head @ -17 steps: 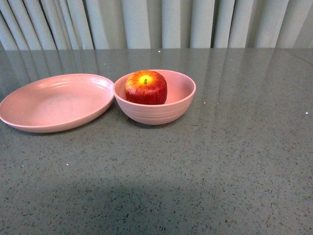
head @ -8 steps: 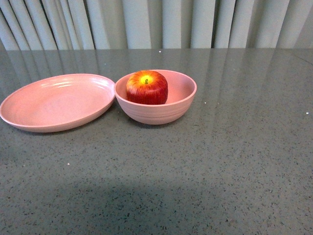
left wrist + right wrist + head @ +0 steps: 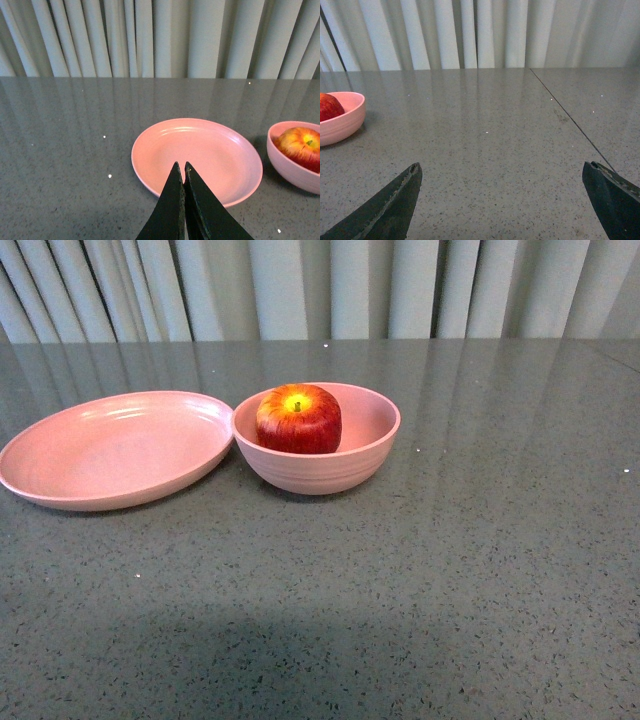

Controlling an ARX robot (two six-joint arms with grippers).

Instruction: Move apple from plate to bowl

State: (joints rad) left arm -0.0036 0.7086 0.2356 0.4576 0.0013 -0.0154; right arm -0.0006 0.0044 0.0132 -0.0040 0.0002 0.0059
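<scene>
The apple [image 3: 298, 420] sits inside the bowl [image 3: 345, 466], stem dip up with its yellow patch showing, resting toward the bowl's 9 o'clock side in the front view. Nothing covers it or stands over it. The plate [image 3: 110, 450] lies at 9 o'clock of the bowl with nothing on it; its rim is just beside the bowl's, and whether they touch cannot be told. Both rest on a grey speckled table [image 3: 450, 570], with pale pleated curtains [image 3: 330, 288] behind at 12 o'clock.

In the left wrist view, the left gripper [image 3: 184, 172] has its dark fingers pressed together with nothing between them, near the plate's rim [image 3: 145, 175]. In the right wrist view, the right gripper [image 3: 502, 175] has its fingers spread wide apart over bare table, the bowl well off to one side.
</scene>
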